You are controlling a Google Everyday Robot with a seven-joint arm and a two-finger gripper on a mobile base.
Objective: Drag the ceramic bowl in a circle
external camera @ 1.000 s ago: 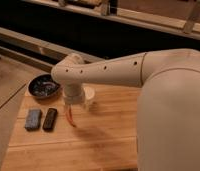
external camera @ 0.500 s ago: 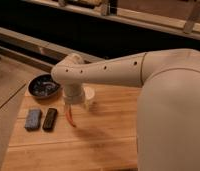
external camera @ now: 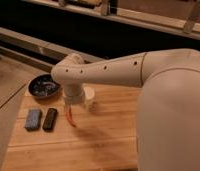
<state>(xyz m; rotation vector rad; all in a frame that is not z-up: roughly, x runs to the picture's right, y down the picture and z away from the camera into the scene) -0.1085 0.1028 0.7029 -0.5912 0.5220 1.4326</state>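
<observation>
The ceramic bowl (external camera: 44, 86) is round, dark and glossy with a speckled bluish inside. It sits at the back left of the wooden table (external camera: 108, 140). My white arm reaches in from the right and bends down over the table's middle. My gripper (external camera: 70, 118) hangs below the arm's elbow, to the right of and nearer than the bowl, with reddish fingertips well above the wood. It does not touch the bowl.
A small white cup (external camera: 89, 98) stands just right of the gripper, partly behind the arm. A blue sponge (external camera: 33, 120) and a dark flat bar (external camera: 50, 119) lie at the front left. A dark rail runs behind the table.
</observation>
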